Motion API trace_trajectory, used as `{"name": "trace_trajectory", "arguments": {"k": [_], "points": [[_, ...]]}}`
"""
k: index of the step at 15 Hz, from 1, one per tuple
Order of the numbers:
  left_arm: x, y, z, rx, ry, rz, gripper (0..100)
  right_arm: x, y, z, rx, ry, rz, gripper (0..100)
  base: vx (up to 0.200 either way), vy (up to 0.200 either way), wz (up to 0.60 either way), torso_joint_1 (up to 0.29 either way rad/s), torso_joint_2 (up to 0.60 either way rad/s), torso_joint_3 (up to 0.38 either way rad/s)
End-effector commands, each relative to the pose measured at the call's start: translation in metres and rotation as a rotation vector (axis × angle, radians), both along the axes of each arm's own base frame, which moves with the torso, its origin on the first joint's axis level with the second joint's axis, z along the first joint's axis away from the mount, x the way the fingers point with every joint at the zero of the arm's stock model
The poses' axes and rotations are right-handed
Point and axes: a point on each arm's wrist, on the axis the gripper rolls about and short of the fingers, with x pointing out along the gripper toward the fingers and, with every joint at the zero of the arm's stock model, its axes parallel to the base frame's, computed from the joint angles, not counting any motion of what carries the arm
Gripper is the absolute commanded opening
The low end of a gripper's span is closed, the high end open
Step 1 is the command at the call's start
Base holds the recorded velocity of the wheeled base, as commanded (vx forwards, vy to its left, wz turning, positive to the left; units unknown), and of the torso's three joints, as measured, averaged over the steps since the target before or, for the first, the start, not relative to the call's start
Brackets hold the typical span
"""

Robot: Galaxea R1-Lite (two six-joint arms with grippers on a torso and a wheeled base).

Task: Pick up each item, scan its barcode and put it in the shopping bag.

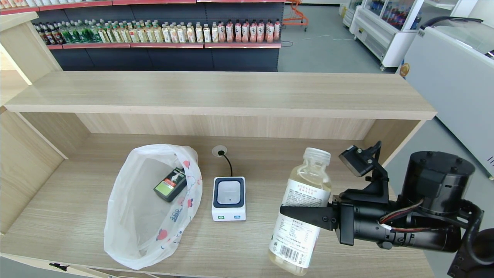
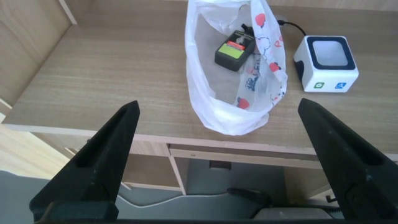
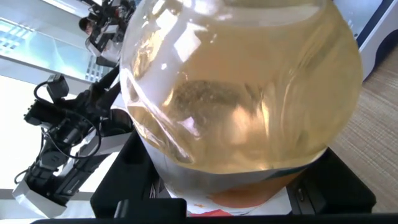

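Your right hand (image 1: 299, 216) was full and your left hand (image 2: 214, 165) was idle.
Your right arm (image 1: 409, 227) lay nearly level, coming from the right with the hand pointing toward your left. Its fingers were clamped across the middle of the bottle (image 1: 308, 181), which stood roughly upright with a slight tilt. Your left hand was held back in front of the near edge of the worktop (image 2: 93, 81), its two fingers spread wide apart.

Bottle (image 3: 242, 93) of pale amber liquid, close up, in the right pincer (image 3: 233, 202)
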Motion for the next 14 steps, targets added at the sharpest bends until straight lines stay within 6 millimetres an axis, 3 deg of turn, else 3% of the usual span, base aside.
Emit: {"name": "trace_trajectory", "arguments": {"k": [1,8,10,12,14], "points": [[0.000,0.000,0.000,0.000,0.000,0.000,100,0.000,0.000,0.002,0.003,-0.007,-0.001,0,0.000,0.000,0.00,0.000,0.00,0.000],[0.000,0.000,0.000,0.000,0.000,0.000,100,0.001,-0.003,0.004,0.004,-0.039,-0.016,0,0.000,0.000,0.00,0.000,0.00,0.000],[0.000,0.000,0.000,0.000,-0.001,0.000,100,0.013,-0.023,0.008,-0.082,-0.268,-0.118,0,0.000,0.000,0.00,0.000,0.00,0.000],[0.000,0.000,0.000,0.000,0.000,0.000,100,0.022,-0.050,0.012,-0.274,-0.558,-0.297,0,0.000,0.000,0.00,0.000,0.00,0.000],[0.000,0.000,0.000,0.000,-0.001,0.000,100,0.029,-0.088,0.019,-0.591,-0.888,-0.423,0,0.000,0.000,0.00,0.000,0.00,0.000]]}}
